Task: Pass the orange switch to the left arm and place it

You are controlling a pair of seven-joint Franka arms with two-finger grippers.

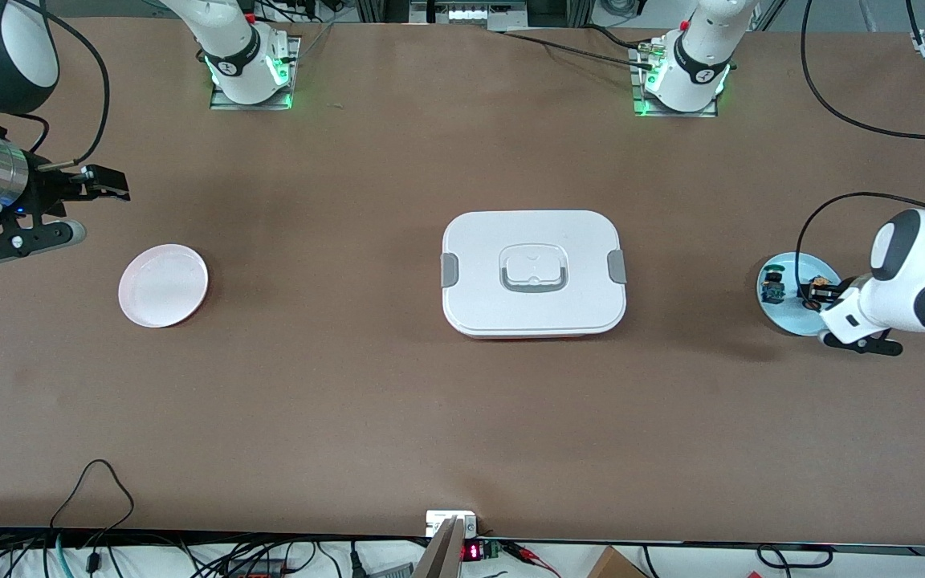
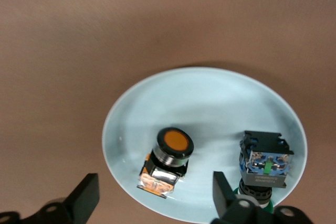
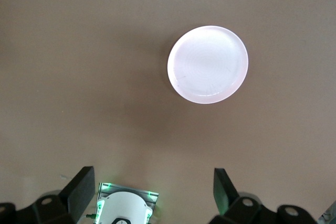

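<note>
On the pale blue plate at the left arm's end of the table, the orange switch stands upright beside the small blue-and-green component, the 2 apart. Over this plate hovers the left gripper, its fingers spread and released, straddling the switch without touching it. At the middle of the table sits the white box, lid on. Toward the right arm's end rests a pink plate. Above the table near that plate waits the right gripper, fingers spread wide, holding nothing
</note>
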